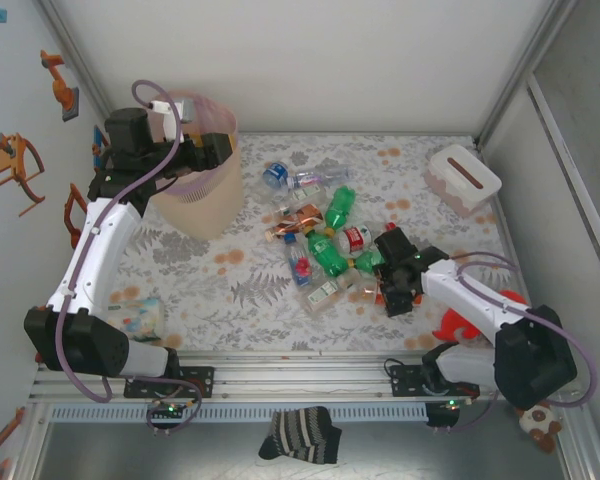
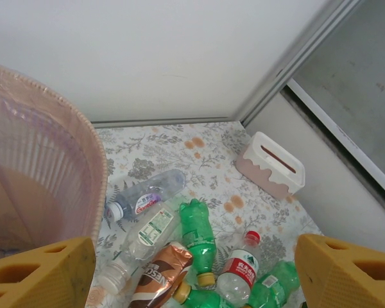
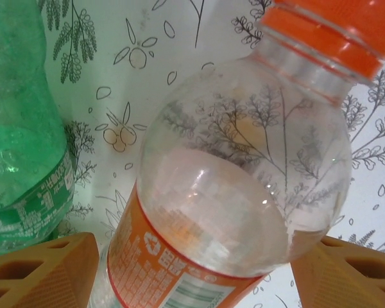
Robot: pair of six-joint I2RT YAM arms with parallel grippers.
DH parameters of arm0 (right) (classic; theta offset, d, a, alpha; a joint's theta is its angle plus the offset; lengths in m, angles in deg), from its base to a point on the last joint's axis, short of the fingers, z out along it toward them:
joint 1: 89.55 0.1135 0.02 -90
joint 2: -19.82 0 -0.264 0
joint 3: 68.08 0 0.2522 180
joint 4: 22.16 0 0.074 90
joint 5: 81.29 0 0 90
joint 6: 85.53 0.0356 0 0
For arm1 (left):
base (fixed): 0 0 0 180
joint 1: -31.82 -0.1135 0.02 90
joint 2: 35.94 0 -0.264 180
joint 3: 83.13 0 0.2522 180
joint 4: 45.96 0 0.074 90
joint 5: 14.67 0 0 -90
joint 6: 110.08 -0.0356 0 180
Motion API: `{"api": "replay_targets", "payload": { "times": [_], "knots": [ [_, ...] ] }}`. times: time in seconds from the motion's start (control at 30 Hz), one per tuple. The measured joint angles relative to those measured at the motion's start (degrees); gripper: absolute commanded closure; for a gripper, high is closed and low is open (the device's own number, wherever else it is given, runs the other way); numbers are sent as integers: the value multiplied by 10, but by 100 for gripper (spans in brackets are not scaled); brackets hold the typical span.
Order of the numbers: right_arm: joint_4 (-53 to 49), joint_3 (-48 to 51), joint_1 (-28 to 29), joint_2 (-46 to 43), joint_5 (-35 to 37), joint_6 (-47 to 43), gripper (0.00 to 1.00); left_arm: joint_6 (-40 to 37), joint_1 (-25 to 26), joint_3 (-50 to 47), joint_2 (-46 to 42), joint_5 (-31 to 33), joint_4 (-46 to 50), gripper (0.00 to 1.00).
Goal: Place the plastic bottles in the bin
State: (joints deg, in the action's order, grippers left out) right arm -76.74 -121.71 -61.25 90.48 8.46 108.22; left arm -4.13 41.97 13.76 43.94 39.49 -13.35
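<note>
Many plastic bottles (image 1: 320, 245) litter the table (image 1: 240, 295); left gripper (image 1: 213, 150) gapes empty over the far bin (image 1: 205, 210); right gripper (image 3: 196, 273) straddles an orange-capped bottle (image 3: 244, 179), grip unclear

Top camera looks down on the table (image 1: 420, 175); wrist cameras view its bottle pile (image 1: 338, 208) closer.

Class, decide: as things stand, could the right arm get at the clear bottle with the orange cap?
Probably yes. The right gripper straddles the orange-capped bottle, a finger on each side; the green bottle lies beside it, not between.
</note>
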Motion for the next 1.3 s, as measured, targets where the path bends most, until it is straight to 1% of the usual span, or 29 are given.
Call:
{"api": "replay_targets", "payload": {
  "times": [0.4, 0.53, 0.73, 0.93, 1.03, 1.1, 1.2, 1.3],
  "knots": [
    [27, 31, -29, 22, -1, -7, 31, 2, 4, 0, 0, 0, 0, 20],
    [34, 40, -36, 28, -1, -16, 34, 2, 4, 0, 0, 0, 0, 20],
    [42, 46, -41, 23, 0, -24, 44, 4, 8, 0, 0, 2, 0, 20],
    [22, 50, -47, -11, 21, -38, 54, 4, 8, 0, -3, 2, 0, 20],
    [-5, 43, -53, -37, 39, -62, 61, 4, 8, 0, -5, 2, 0, 20],
    [-26, 25, -54, -52, 59, -88, 63, 5, 8, 0, -6, 2, 0, 20],
    [-57, -22, -55, -71, 98, -144, 67, 6, 8, 0, -10, 2, 0, 20],
    [-66, -76, -55, -89, 141, -219, 71, 11, 8, 0, -13, 2, -1, 20]
  ]
}}
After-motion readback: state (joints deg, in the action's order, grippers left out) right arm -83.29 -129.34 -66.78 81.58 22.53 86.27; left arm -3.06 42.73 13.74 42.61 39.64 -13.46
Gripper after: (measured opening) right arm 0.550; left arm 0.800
